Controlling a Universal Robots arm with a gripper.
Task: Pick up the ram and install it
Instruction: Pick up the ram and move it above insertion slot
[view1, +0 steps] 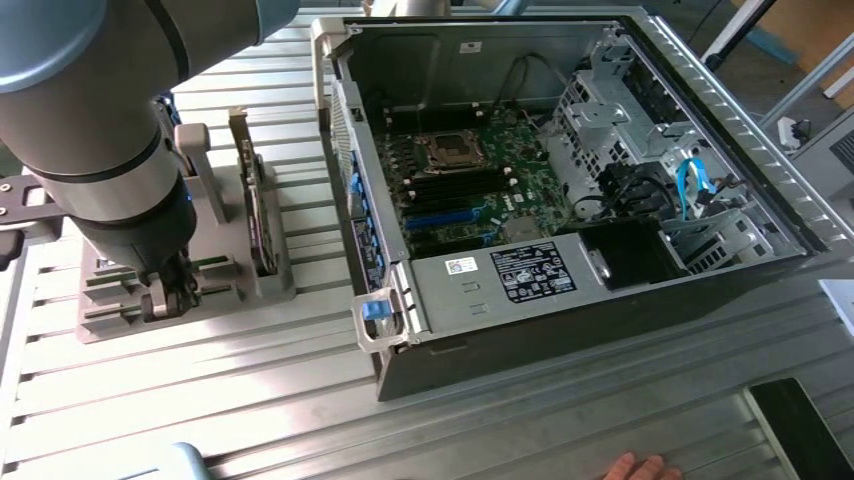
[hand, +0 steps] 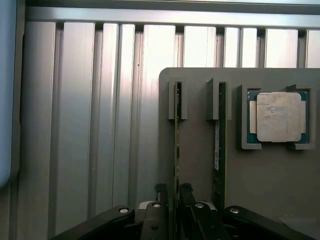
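The ram (hand: 177, 140) is a thin green stick standing on edge in a slot of the grey holder (hand: 200, 165). A second stick (hand: 219, 145) stands in the neighbouring slot. My gripper (hand: 173, 190) is low over the first stick. Its black fingers (hand: 160, 192) stand one on each side of the stick's near end, with a small gap showing, so it is open. In the exterior view the gripper (view1: 171, 292) hangs over the holder (view1: 120, 310) at that view's left. The open computer case (view1: 561, 180) lies to the right, with the motherboard's memory slots (view1: 461, 185) exposed.
A processor chip (hand: 279, 117) lies in a recess of the holder beside the sticks. An upright expansion card (view1: 254, 210) stands in the holder, on the side nearest the case. A person's hand (view1: 641, 468) rests at the table's front edge, near a black object (view1: 801, 420).
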